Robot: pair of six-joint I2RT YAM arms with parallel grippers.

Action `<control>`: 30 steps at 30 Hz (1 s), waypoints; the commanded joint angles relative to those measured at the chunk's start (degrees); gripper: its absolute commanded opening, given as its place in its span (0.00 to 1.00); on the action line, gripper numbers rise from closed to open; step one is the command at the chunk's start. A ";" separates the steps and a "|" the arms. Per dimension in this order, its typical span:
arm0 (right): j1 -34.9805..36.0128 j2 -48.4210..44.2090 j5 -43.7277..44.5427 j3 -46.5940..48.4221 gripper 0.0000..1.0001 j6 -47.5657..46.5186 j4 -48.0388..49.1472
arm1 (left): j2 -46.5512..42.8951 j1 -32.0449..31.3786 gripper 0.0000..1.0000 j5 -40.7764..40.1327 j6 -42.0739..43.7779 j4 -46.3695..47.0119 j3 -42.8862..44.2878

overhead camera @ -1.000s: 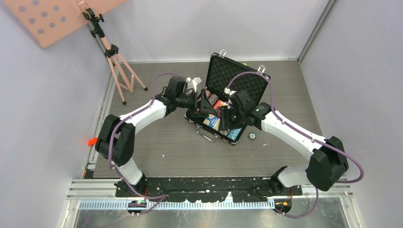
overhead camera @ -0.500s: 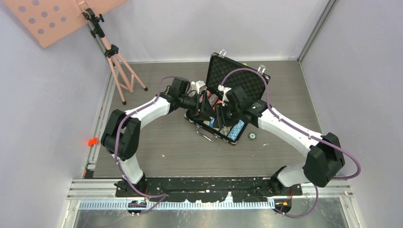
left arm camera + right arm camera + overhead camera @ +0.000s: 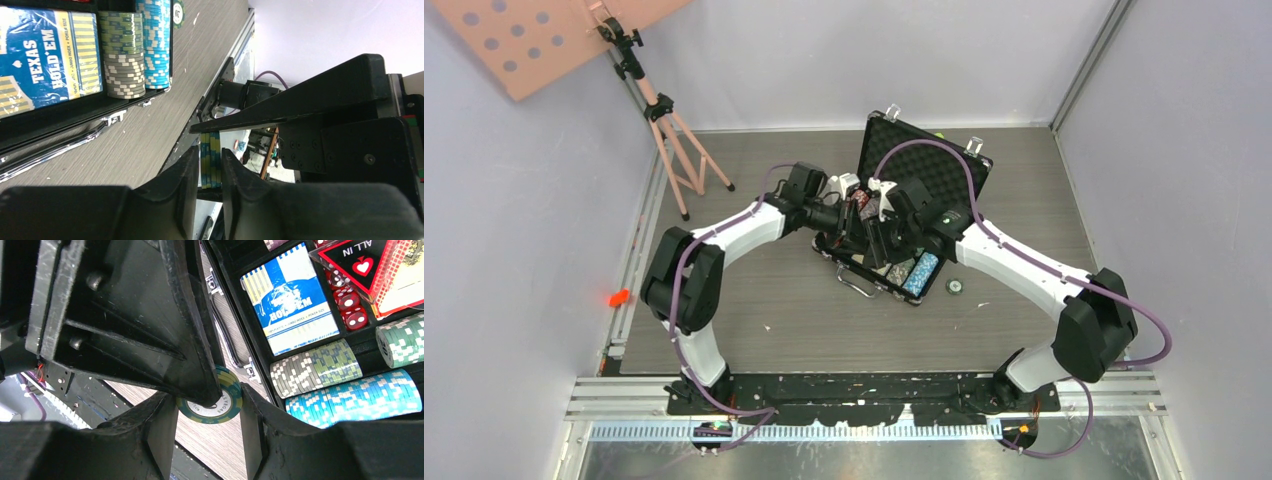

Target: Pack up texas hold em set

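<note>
The black silver-trimmed briefcase [image 3: 924,170] lies open mid-table, its foam lid upright. Its tray holds a blue card deck [image 3: 290,300], red dice [image 3: 350,305], and rows of grey-green [image 3: 315,367], blue [image 3: 355,395] and green chips [image 3: 405,340]. Both grippers meet above the case's left part. My right gripper [image 3: 209,402] is shut across the rim of a small stack of teal-and-yellow poker chips [image 3: 225,402]. My left gripper [image 3: 210,152] pinches that same stack [image 3: 210,162] on its flat faces, one finger covering the top chip's face.
One loose chip [image 3: 955,287] lies on the table right of the case. The case's metal handle [image 3: 856,283] sticks out toward the arms. A pink tripod [image 3: 674,130] stands at the far left by the wall.
The left gripper's jaws have narrowed onto the chip stack. The right gripper, holding the chips, has shifted left and farther back over the case to meet the left one.
</note>
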 commanded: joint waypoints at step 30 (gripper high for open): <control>0.84 0.93 -0.51 3.15 0.50 -5.38 2.61 | 3.26 -0.05 0.00 1.20 2.29 -9.28 5.26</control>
